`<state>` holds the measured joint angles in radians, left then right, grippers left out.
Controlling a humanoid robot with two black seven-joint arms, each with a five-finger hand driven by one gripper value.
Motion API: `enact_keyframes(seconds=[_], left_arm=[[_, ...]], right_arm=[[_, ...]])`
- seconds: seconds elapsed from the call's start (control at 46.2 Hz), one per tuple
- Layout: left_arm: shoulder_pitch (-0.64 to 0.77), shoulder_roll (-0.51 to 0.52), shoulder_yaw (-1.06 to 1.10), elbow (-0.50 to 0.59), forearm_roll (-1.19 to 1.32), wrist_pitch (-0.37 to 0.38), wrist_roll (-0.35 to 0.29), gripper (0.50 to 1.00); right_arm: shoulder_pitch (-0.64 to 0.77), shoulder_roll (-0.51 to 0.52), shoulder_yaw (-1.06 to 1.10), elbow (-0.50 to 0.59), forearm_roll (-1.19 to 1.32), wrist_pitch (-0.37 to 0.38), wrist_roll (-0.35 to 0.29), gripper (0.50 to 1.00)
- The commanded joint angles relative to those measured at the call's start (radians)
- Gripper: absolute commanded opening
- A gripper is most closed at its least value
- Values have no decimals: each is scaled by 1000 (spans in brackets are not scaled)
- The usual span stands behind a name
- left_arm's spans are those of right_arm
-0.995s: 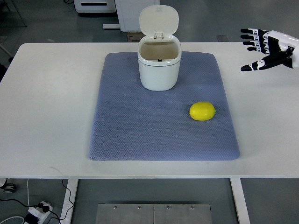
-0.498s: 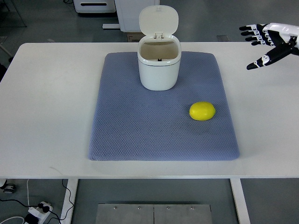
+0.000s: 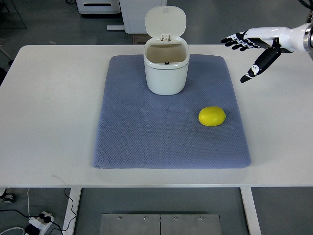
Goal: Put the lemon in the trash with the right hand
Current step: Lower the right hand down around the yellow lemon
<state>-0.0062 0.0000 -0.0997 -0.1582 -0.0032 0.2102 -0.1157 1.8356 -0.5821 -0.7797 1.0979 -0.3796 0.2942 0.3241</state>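
A yellow lemon (image 3: pixel 212 116) lies on the right part of a blue-grey mat (image 3: pixel 146 132). At the mat's far edge stands a small white trash bin (image 3: pixel 166 66) with its lid flipped up and its inside showing. My right hand (image 3: pixel 243 55) hovers over the table's far right, up and to the right of the lemon and well apart from it. Its fingers (image 3: pixel 234 40) are spread, the thumb points down toward the mat, and it holds nothing.
The mat lies on a white table (image 3: pixel 49 107). Beyond the far edge are white cabinets (image 3: pixel 127 12) on a grey floor. A power strip and cables (image 3: pixel 39 220) lie on the floor under the near left corner.
My right hand has reached in leftward from the right edge, toward the mat, with more forearm in view. The lemon and the bin have not moved.
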Motion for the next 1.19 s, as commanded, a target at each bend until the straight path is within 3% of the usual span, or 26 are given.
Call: enact_keyframes(seconds=[0.0, 0.627, 1.168], left_arm=[[0, 0, 0, 0, 0, 0, -1, 1000], [0, 0, 0, 0, 0, 0, -1, 1000], [0, 0, 0, 0, 0, 0, -1, 1000]], right_arm=[[25, 40, -38, 11, 1, -9, -2, 1000], [37, 297, -237, 37, 10, -119, -5, 1000], [-18, 346, -306, 59, 11, -228, -19, 998]])
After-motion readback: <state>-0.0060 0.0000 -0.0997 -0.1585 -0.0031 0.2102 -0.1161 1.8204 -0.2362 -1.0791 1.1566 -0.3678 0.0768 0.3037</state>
